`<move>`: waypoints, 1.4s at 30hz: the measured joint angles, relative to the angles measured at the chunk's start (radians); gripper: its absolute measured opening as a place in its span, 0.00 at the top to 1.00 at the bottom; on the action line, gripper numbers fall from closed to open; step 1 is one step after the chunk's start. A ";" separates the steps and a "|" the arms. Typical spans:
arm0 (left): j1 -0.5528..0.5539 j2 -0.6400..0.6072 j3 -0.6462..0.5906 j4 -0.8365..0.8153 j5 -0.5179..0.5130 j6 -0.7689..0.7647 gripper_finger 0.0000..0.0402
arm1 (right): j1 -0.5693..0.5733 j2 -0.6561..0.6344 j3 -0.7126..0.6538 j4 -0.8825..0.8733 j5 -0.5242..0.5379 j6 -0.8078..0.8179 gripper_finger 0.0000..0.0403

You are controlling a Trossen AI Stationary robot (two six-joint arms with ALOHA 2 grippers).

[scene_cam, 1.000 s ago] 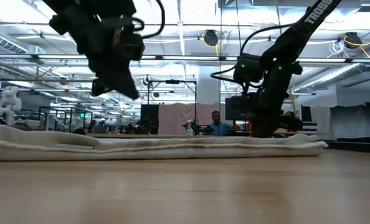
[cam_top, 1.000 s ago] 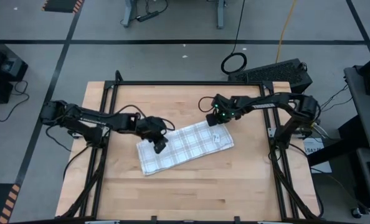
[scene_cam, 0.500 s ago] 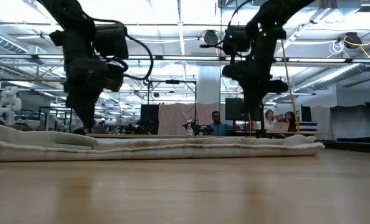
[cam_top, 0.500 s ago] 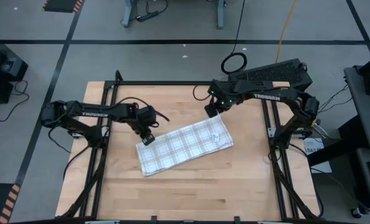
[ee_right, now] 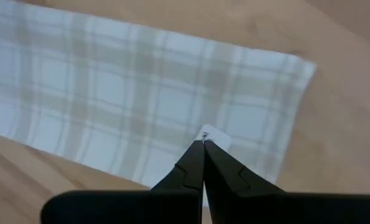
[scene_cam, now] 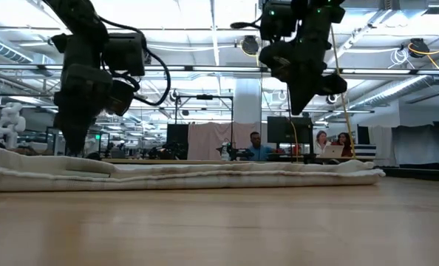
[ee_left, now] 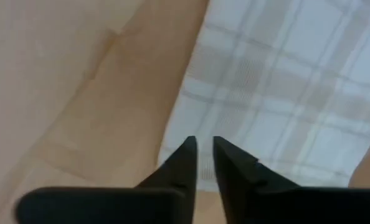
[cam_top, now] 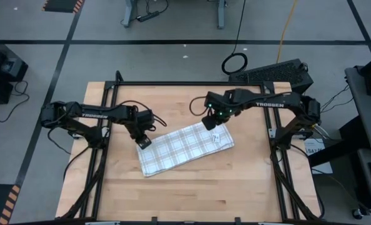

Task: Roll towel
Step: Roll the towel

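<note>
High view shows the towel (cam_top: 185, 147) flat mid-table, its long axis running 8 to 2 o'clock. Left gripper (cam_top: 144, 141) hovers at its 9 o'clock end, fingers slightly parted, grasping nothing. Right gripper (cam_top: 208, 125), clenched empty, hangs over the 2 o'clock end by the label (cam_top: 217, 137). Each short edge has an arm close.

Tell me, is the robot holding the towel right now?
No, nothing is held. The left end effector hangs slightly open above one end of the towel; the right end effector is shut, empty, above the other end.
</note>
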 joint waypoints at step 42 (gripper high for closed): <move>0.060 0.219 0.001 -0.060 0.113 0.297 0.63 | 0.170 0.000 0.000 0.066 0.078 0.082 1.00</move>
